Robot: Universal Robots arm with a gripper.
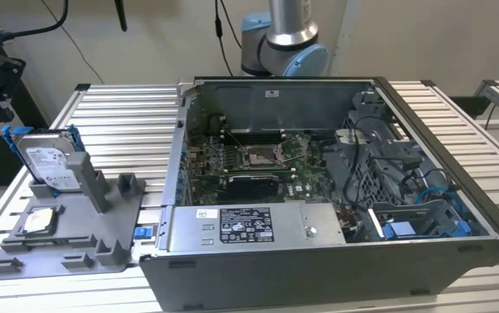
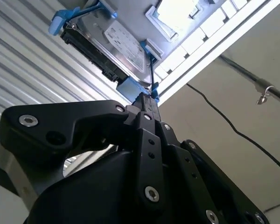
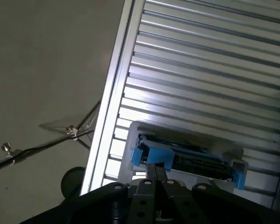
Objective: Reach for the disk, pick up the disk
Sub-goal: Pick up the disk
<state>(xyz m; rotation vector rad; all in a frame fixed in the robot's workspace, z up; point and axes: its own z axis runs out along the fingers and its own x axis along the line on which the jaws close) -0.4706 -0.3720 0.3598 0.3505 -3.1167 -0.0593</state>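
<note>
The disk [image 1: 47,163] stands upright in a grey holder at the exterior view's left, a silver-grey drive with a white label and blue rails. My black gripper [image 1: 4,112] hangs above it and a little toward the exterior view's left, apart from it. In both wrist views the fingers lie together, shut on nothing, and the gripper [image 2: 148,99] [image 3: 154,169] points at the blue end of the disk [image 2: 123,46] [image 3: 186,156].
The grey holder fixture [image 1: 84,228] also carries a smaller flat silver drive [image 1: 40,222]. An open computer case [image 1: 336,195] stands to the exterior view's right on the slatted metal table [image 1: 127,117]. The table's edge and the floor lie close beside the fixture.
</note>
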